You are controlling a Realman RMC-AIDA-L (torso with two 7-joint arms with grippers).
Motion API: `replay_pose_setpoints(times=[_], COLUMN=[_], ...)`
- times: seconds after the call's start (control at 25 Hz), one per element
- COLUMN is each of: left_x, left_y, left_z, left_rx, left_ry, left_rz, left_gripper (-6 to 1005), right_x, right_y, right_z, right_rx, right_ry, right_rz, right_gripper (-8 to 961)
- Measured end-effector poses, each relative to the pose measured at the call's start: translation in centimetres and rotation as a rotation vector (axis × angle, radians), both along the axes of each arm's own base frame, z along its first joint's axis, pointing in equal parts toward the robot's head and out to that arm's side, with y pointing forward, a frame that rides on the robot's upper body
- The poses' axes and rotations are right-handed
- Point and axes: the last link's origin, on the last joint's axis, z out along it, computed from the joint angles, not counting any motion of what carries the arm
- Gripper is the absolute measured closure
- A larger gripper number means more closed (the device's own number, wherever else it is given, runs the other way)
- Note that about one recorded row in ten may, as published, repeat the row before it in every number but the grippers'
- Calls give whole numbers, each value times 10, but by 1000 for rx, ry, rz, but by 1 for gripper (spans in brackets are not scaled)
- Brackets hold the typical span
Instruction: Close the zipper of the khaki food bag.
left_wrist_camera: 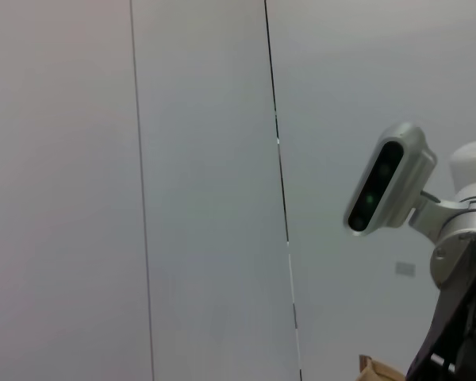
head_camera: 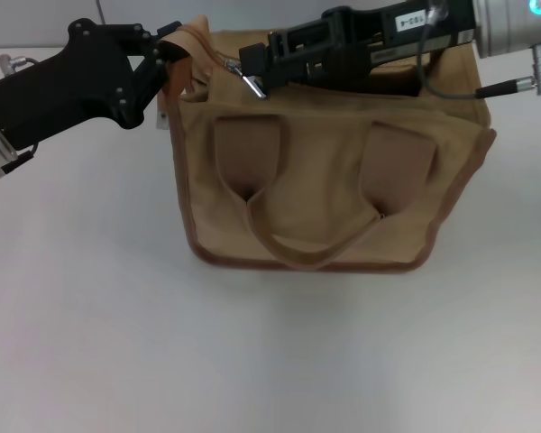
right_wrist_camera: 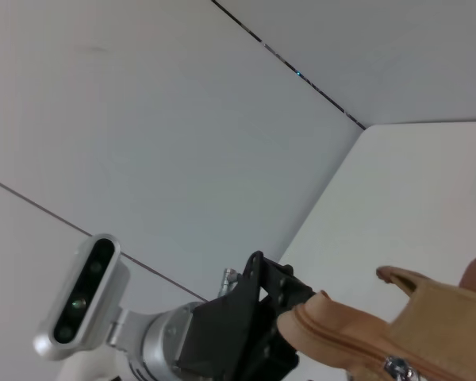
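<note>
The bag (head_camera: 325, 189) stands on the bench (head_camera: 117, 343). Left hand (head_camera: 160, 56) pinches its top corner at ten o'clock. Right hand (head_camera: 251, 74) is at the zipper (head_camera: 227, 63) pull (partly hidden), grip unclear, nearly at that corner; the track runs nine-to-three, so little travel remains leftward.

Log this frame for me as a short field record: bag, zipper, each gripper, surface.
bag: khaki food bag standing upright on the white table, handles hanging down its front
zipper: silver pull tab near the bag's top left end; how far the track is closed cannot be told
left gripper: left gripper at the bag's top left corner, shut on the fabric edge
right gripper: right gripper reaching across the bag's top, at the pull tab; grip unclear
progress: closing not visibly finished
</note>
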Motion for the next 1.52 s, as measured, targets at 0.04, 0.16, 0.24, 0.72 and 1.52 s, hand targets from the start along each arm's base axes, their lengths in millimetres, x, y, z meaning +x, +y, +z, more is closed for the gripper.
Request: replay_pose_setpoints(times=[0.04, 0.16, 0.24, 0.72, 1.52], left_x=[0, 1, 1, 3, 6], left_y=[0, 0, -1, -2, -4], left_z=[0, 0, 0, 0, -1], left_rx=[-1, -1, -3, -6, -14], left_ry=[0, 0, -2, -5, -14], left_rz=[-2, -3, -9, -24, -44], left_gripper=[981, 982, 982, 982, 982], right_x=[0, 1, 2, -14, -13], right_y=[2, 5, 6, 1, 1], right_z=[-3, -5, -6, -22, -31], right_rx=[8, 19, 26, -7, 31], right_ry=[-21, -40, -48, -77, -88], right_rz=[-3, -7, -10, 43, 35], right_gripper=[373, 374, 374, 378, 952])
